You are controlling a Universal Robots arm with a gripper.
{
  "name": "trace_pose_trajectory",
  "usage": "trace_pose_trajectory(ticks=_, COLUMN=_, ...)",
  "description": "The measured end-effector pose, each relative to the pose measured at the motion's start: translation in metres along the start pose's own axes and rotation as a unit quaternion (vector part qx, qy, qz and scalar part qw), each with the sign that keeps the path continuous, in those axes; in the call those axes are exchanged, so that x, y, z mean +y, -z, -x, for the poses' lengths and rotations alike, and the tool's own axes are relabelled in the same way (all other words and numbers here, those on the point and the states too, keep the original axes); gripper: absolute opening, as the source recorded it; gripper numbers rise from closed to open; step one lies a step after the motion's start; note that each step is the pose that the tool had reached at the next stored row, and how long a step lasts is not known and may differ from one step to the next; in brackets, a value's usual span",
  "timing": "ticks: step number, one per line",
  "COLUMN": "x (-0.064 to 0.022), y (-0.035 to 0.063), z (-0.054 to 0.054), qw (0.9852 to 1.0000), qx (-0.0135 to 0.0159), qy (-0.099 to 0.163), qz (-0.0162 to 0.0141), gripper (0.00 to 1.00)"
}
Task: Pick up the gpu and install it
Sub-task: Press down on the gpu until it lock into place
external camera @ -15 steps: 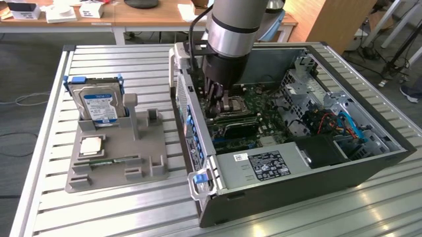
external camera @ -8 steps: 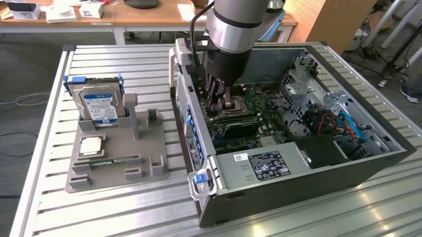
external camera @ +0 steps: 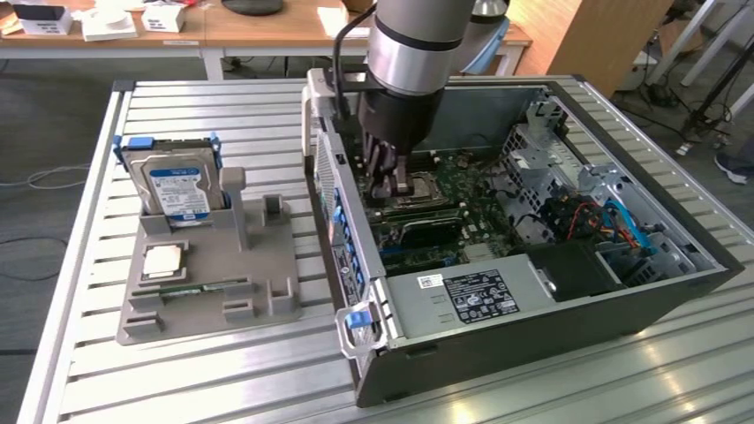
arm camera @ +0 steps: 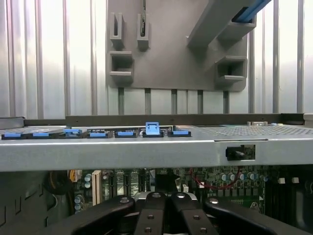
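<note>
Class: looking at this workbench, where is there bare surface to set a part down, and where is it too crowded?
Free: slatted table in front of the grey parts holder, and behind the hard drive. Crowded: inside the open computer case, where the gripper hangs.

The arm (external camera: 415, 40) is a silvery-grey cylinder with a black cable running down beside it. Below hangs the black gripper (external camera: 390, 187), its linkage bars (arm camera: 151, 215) studded with small round silver screws.

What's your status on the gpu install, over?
End effector shut, low inside the computer case. Gpu looks to be on the board just beneath it; contact unclear. Hard drive parked in its stand outside the case.
</note>
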State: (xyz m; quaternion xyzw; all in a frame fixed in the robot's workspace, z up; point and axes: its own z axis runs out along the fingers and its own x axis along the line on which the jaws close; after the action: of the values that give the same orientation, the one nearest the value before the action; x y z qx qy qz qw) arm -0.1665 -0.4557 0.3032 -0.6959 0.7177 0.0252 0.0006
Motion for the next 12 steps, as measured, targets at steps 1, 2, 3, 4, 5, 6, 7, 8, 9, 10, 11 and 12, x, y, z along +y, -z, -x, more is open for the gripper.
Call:
trace_pose_trajectory(ticks=1, x=0.0015, y=-0.0002, z=0.0, qw=1.0, qx=-0.0001, qy=0.0, qz=0.0, gripper=0.11)
trace_pose_trajectory(ticks=2, x=0.0029, y=-0.0003, z=-0.0001, qw=1.0, qx=-0.0001, qy=0.0, qz=0.0, gripper=0.11)
trace_pose_trajectory(ticks=3, x=0.0034, y=-0.0003, z=-0.0001, qw=1.0, qx=-0.0001, qy=0.0, qz=0.0, gripper=0.11)
trace_pose_trajectory(ticks=4, x=0.0034, y=-0.0003, z=-0.0001, qw=1.0, qx=-0.0001, qy=0.0, qz=0.0, gripper=0.11)
trace_pose_trajectory(ticks=5, x=0.0034, y=-0.0003, z=-0.0001, qw=1.0, qx=-0.0001, qy=0.0, qz=0.0, gripper=0.11)
trace_pose_trajectory(ticks=6, x=0.0035, y=-0.0003, z=-0.0001, qw=1.0, qx=-0.0001, qy=0.0, qz=0.0, gripper=0.11)
trace_pose_trajectory(ticks=7, x=0.0035, y=-0.0003, z=-0.0001, qw=1.0, qx=-0.0001, qy=0.0, qz=0.0, gripper=0.11)
trace_pose_trajectory(ticks=8, x=0.0035, y=-0.0003, z=-0.0001, qw=1.0, qx=-0.0001, qy=0.0, qz=0.0, gripper=0.11)
trace_pose_trajectory(ticks=9, x=0.0035, y=-0.0003, z=-0.0002, qw=1.0, qx=-0.0001, qy=0.0, qz=0.0, gripper=0.11)
trace_pose_trajectory(ticks=10, x=0.0036, y=-0.0003, z=-0.0002, qw=1.0, qx=-0.0001, qy=0.0, qz=0.0, gripper=0.11)
trace_pose_trajectory(ticks=11, x=0.0037, y=-0.0003, z=-0.0004, qw=1.0, qx=0.0, qy=0.0, qz=0.0, gripper=0.11)
trace_pose_trajectory(ticks=12, x=0.0039, y=-0.0003, z=-0.0006, qw=1.0, qx=-0.0001, qy=0.0, qz=0.0, gripper=0.11)
